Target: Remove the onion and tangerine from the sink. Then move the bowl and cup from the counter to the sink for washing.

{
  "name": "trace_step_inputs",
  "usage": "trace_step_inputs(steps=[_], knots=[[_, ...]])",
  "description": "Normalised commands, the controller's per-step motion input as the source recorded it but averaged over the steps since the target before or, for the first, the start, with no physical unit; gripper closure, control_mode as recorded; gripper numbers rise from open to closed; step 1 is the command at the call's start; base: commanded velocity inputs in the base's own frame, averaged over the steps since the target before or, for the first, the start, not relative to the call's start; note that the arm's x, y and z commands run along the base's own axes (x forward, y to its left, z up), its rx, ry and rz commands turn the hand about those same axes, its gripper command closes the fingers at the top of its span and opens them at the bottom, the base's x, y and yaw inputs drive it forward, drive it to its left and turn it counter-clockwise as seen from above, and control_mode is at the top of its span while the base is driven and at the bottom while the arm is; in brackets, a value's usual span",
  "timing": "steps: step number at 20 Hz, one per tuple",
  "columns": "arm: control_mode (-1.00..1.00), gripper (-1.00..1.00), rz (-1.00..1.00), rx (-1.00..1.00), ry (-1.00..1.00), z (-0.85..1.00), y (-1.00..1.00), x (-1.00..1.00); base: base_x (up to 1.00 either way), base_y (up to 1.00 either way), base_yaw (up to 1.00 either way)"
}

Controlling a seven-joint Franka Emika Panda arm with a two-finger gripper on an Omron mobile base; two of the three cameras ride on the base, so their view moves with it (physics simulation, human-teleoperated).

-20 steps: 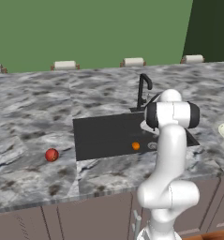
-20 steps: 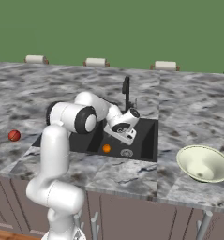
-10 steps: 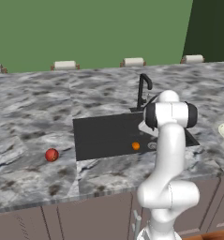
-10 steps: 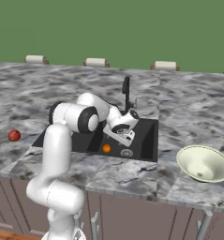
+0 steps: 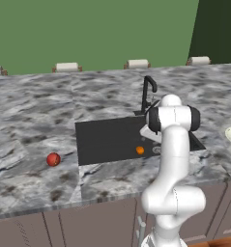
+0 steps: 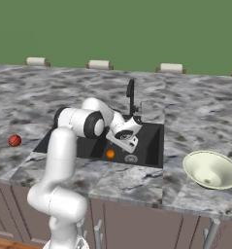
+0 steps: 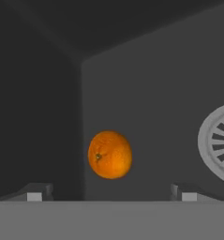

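The tangerine (image 7: 110, 154) lies on the floor of the black sink (image 6: 151, 141), near a corner and left of the round drain (image 7: 221, 143). My gripper (image 7: 111, 194) hangs open inside the basin just short of the fruit, one fingertip on either side and nothing between them. From the right base view the hand (image 6: 122, 138) reaches down over the tangerine (image 6: 110, 154). The red onion (image 5: 53, 159) rests on the marble counter (image 5: 30, 111) left of the sink (image 5: 107, 137). The cream bowl (image 6: 210, 170) stands on the counter to the right. The cup is on the counter beside the faucet.
A thin black faucet (image 6: 131, 95) rises at the back rim of the sink, just behind the hand. The basin's walls close in to the left of the tangerine in the hand view. Brown cabinets run below the counter's front edge (image 5: 107, 195).
The hand has sunk a little lower into the basin toward the tangerine. Its jaws stay open, and the fruit and the bowl have not moved.
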Motion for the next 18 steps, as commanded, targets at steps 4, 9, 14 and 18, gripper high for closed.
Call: trace_step_inputs(steps=[4,9,14,18], knots=[[-1.0,-1.0,0.0,0.0,0.1,-0.17,0.04,0.09,0.0,0.0,0.0],[-1.0,-1.0,0.0,0.01,0.08,-0.17,0.08,0.12,0.0,0.0,0.0],[-1.0,-1.0,0.0,0.03,0.09,-0.16,0.08,0.06,0.0,0.0,0.0],[-1.0,-1.0,0.0,0.03,0.09,-0.15,0.06,0.1,0.0,0.0,0.0]])
